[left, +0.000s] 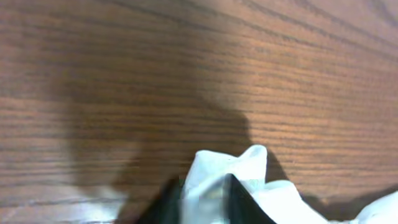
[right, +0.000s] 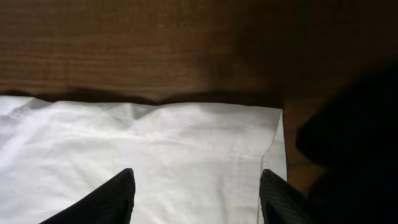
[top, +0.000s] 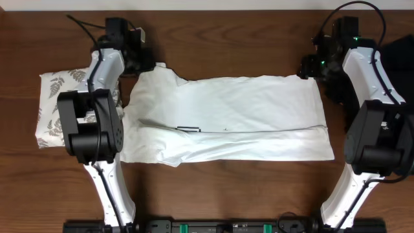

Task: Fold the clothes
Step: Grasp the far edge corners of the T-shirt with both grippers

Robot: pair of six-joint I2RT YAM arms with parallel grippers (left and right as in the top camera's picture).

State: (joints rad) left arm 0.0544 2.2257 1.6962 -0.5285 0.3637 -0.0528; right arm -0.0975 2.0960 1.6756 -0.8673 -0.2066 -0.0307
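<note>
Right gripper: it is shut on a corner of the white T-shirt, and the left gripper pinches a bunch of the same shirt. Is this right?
Not quite. The right gripper is open: the right wrist view shows its fingers wide apart over a corner of the white T-shirt. The left gripper does pinch a bunch of the same shirt.

T-shirt point(top: 226, 110) flanked — fern-print cloth point(top: 55, 97) left, black garment point(top: 400, 58) right.

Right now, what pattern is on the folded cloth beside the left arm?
The folded cloth has grey fern leaves on white; overhead view.
</note>
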